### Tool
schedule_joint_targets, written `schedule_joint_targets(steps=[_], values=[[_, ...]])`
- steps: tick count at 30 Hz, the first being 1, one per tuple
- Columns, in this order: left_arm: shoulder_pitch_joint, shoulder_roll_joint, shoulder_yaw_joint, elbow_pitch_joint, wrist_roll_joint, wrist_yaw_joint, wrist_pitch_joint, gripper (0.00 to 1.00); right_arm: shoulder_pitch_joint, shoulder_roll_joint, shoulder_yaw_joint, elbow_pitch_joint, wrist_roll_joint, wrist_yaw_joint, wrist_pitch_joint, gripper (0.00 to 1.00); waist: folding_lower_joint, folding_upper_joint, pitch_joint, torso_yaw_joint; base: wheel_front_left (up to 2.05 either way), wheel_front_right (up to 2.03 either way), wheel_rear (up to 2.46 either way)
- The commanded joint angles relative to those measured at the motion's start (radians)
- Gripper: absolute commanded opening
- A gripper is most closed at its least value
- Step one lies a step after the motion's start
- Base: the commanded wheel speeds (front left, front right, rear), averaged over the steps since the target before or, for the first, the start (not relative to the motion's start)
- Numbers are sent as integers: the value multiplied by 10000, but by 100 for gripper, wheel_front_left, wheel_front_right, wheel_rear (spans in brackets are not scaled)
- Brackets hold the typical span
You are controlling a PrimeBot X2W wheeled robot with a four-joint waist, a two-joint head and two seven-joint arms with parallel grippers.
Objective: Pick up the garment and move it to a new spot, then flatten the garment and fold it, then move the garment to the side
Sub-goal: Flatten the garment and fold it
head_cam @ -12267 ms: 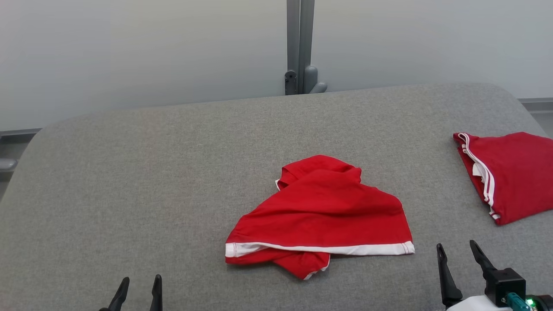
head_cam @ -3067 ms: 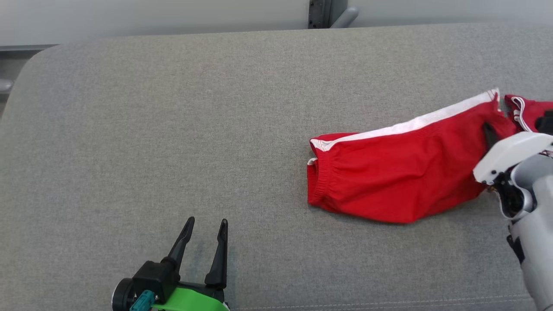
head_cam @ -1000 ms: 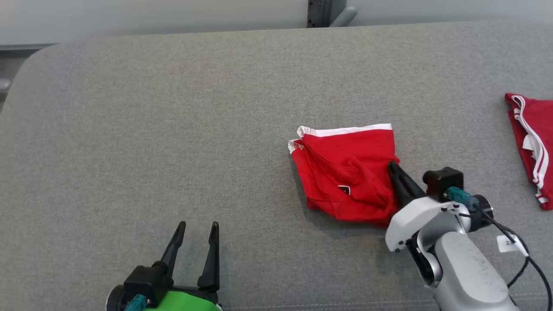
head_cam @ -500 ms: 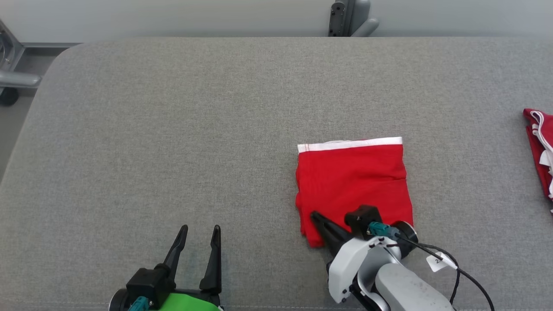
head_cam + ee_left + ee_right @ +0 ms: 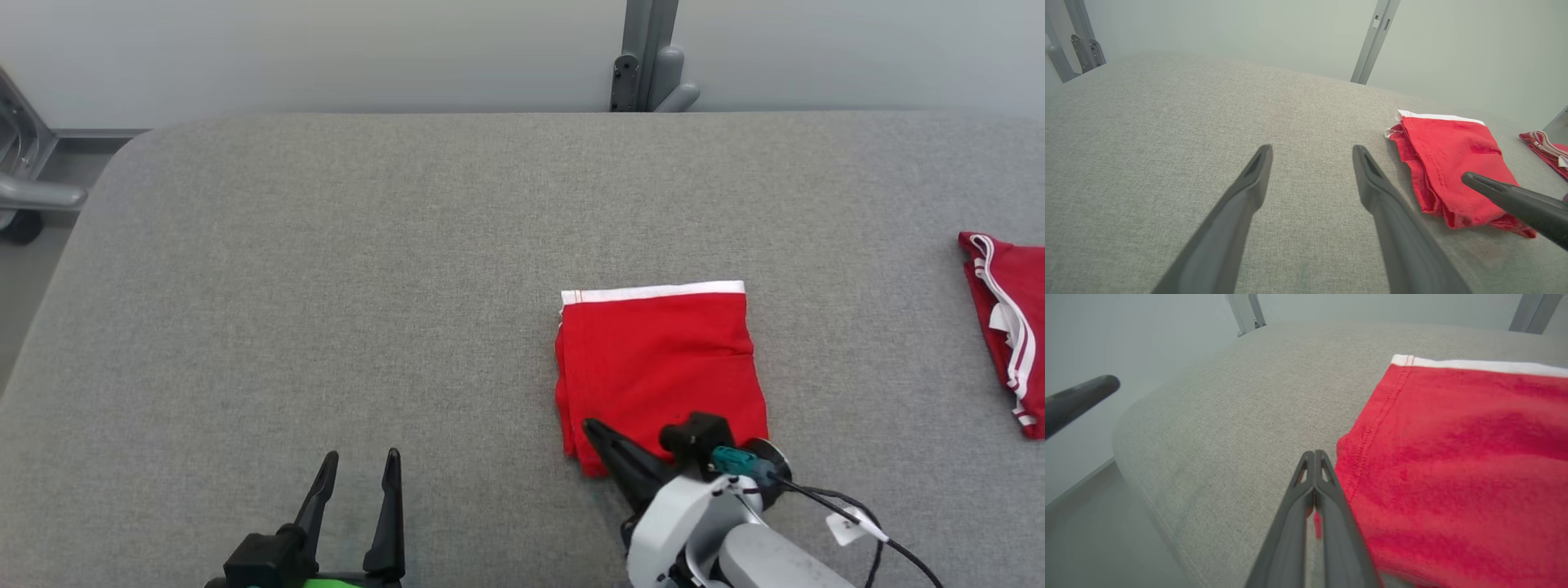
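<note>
We see the garment (image 5: pixel 657 359) lying folded into a compact red rectangle on the grey padded surface (image 5: pixel 326 286). It sits right of the middle and closer to the near edge than to the far one. Its white band (image 5: pixel 653 292) runs straight along the side facing the far edge, and the stacked layers show along its left side.

The right tool (image 5: pixel 589 426) is closed to a single narrow point at the garment's near-left corner. In the right wrist view a sliver of red shows between its fingers, but we cannot tell whether cloth is pinched there or merely seen through the gap. We judge the tool sits at that corner because a low grip on the stacked edge lets the whole bundle slide without the layers spreading.

The left tool (image 5: pixel 360 456) hangs wide apart over bare surface near the near edge, well left of the garment and touching nothing. It seems parked there to keep out of the way.

A second red garment (image 5: pixel 1008 318) lies at the right edge of the surface, well apart from ours. We take it to mark the side where finished pieces go.

To our eye the fold looks done, and the move to the side is what remains. The risk there is the top layer dragging open if only one corner is pulled.
</note>
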Motion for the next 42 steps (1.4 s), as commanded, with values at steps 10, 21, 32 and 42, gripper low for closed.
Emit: schedule_joint_targets(steps=[10, 21, 32, 42], values=[[716, 1, 962, -111, 207, -10, -27, 100, 2361, -702, -3981, -2388, -1090, -2, -314, 100, 0, 79, -773, -714, 0, 0, 0], [879, 4, 1441, 158, 559, -118, -27, 100, 3813, -151, -6786, -2786, -2953, -2, -516, 100, 0, 79, -996, -937, 0, 0, 0], [1104, 4, 1877, 406, 834, -450, -27, 100, 4338, 125, -7518, -2979, -3430, -2, -535, 100, 0, 79, -1165, -969, 0, 0, 0], [1067, 4, 1835, 394, 733, -484, -27, 100, 4264, 205, -7679, -2874, -3413, -2, -536, 100, 0, 79, -1175, -797, 0, 0, 0]])
